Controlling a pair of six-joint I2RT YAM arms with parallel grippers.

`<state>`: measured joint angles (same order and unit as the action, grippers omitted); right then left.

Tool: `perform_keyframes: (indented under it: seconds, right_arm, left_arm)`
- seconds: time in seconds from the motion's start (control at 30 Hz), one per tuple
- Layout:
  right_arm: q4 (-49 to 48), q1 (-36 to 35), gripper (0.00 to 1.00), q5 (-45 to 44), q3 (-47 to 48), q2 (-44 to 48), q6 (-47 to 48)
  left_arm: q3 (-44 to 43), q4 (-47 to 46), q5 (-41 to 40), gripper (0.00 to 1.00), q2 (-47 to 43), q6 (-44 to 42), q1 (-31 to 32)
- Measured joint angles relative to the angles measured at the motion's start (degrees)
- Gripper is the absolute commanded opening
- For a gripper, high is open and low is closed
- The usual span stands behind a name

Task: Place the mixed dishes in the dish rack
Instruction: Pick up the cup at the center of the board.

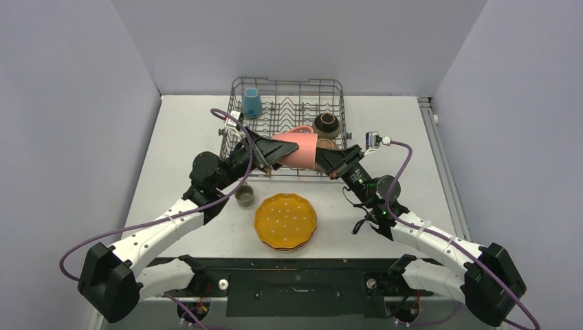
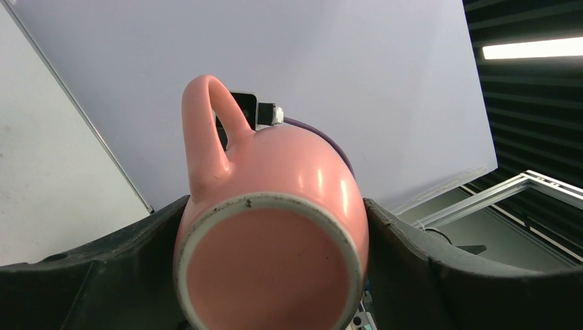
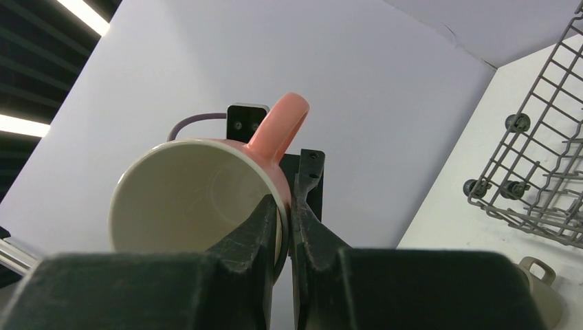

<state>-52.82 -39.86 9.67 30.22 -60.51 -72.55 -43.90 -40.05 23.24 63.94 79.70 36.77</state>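
A pink cup (image 1: 297,151) hangs on its side over the front edge of the dish rack (image 1: 289,86), handle up. My right gripper (image 1: 322,161) is shut on its rim; in the right wrist view one finger sits inside the cream interior (image 3: 192,192) and the other outside, gripper (image 3: 285,206). My left gripper (image 1: 275,152) closes round the cup's base (image 2: 275,227), and both fingers (image 2: 412,254) lie against its sides. A scalloped orange-yellow dotted plate (image 1: 285,220) lies on pink plates (image 1: 307,240) at the table's front. A grey-green cup (image 1: 245,196) stands left of them.
In the rack stand a small blue cup (image 1: 251,103) at the back left, a dark brown bowl (image 1: 326,124) and a terracotta bowl (image 1: 327,144) on the right. The rack's wire corner (image 3: 543,172) shows in the right wrist view. Walls close in the table on three sides.
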Motion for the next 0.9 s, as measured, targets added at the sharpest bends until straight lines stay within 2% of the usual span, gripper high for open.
perform_keyframes:
  seconds: [0.03, 0.1, 0.23, 0.27, 0.43, 0.57, 0.9]
  right_arm:
    - [0.0, 0.0, 0.00, 0.0, 0.0, 0.0, -0.1]
    - [0.0, 0.0, 0.00, 0.0, 0.0, 0.0, -0.1]
    - [0.0, 0.0, 0.00, 0.0, 0.0, 0.0, -0.1]
    - [0.1, 0.0, 0.03, 0.0, 0.0, 0.1, -0.1]
    - [0.8, 0.2, 0.22, 0.0, 0.0, 0.6, -0.5]
    - [1.4, 0.6, 0.30, 0.0, -0.2, 2.2, -0.9]
    - [6.0, 1.9, 0.36, 0.1, -1.2, 6.4, -0.1]
  left_arm:
    - [0.0, 0.0, 0.0, 0.36, 0.0, 0.0, 0.0]
    - [0.0, 0.0, 0.0, 0.25, 0.0, 0.0, 0.0]
    - [0.0, 0.0, 0.0, 0.04, 0.0, 0.0, 0.0]
    - [0.0, 0.0, 0.0, 0.00, 0.0, 0.0, 0.0]
    - [0.0, 0.0, 0.2, 0.00, 0.0, 0.0, 0.0]
    - [0.0, 0.1, 0.7, 0.00, 0.0, -0.2, 0.1]
    - [-0.2, 2.1, 1.9, 0.00, 0.0, -2.0, -0.5]
